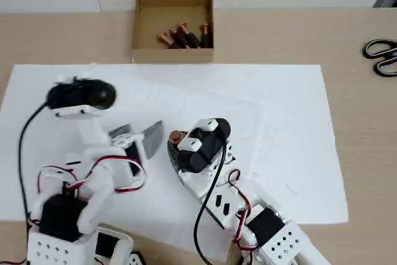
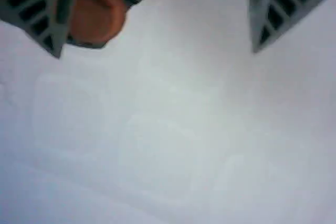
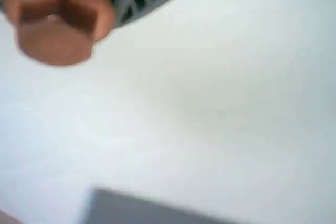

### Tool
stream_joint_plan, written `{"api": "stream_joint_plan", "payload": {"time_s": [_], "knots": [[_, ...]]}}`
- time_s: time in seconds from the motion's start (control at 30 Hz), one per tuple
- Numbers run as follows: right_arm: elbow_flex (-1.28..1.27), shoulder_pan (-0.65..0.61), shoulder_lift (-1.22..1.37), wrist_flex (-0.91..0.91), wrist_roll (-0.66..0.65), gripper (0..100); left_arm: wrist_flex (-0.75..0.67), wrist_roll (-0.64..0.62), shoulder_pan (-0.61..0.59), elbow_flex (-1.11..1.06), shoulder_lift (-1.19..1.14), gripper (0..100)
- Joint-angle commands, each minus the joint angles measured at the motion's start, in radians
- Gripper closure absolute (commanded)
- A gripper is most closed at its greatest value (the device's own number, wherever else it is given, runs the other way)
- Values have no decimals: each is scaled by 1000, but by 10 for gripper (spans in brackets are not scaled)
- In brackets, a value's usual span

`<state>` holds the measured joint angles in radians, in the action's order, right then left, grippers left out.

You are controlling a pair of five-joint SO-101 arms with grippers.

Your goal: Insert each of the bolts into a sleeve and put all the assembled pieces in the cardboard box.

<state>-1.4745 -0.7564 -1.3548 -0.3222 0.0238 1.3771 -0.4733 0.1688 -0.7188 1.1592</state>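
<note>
Bolt point(image 3: 55, 22), copper hex head, clamped in right gripper point(image 1: 180, 144) low over white paper sheet point(image 1: 279, 128), mid-table; sleeve fitted or not, cannot tell. Left gripper point(image 2: 155, 46) just beside, fingers spread wide, holding nothing. Probably at assembly or ready for boxing. Next: confirm sleeve, then carry to cardboard box point(image 1: 141, 29), release beside assembled pieces point(image 1: 185, 36). No readable writing anywhere.

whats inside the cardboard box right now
Inside the cardboard box lies a cluster of assembled pieces, copper bolts in dark sleeves, toward its right wall in the high view. They overlap, so their count and anything beneath them cannot be seen.
</note>
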Motion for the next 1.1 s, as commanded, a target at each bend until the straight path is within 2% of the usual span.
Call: {"api": "stream_joint_plan", "payload": {"time_s": [0.0,0.07,0.2,0.37,0.53,0.9,1.07], "knots": [[12,19,-19,18,-5,988,98,78,-77,51,11,779],[17,50,-16,16,-5,988,138,201,-144,50,11,779],[55,136,-12,-44,-5,988,132,442,-319,50,9,779],[259,239,42,-292,-5,988,158,451,-417,53,11,779],[473,341,203,-378,-9,988,189,453,-425,53,11,780],[951,380,671,-378,-5,988,189,453,-427,53,11,782],[1119,432,898,-214,-6,988,189,453,-427,53,11,782]]}}
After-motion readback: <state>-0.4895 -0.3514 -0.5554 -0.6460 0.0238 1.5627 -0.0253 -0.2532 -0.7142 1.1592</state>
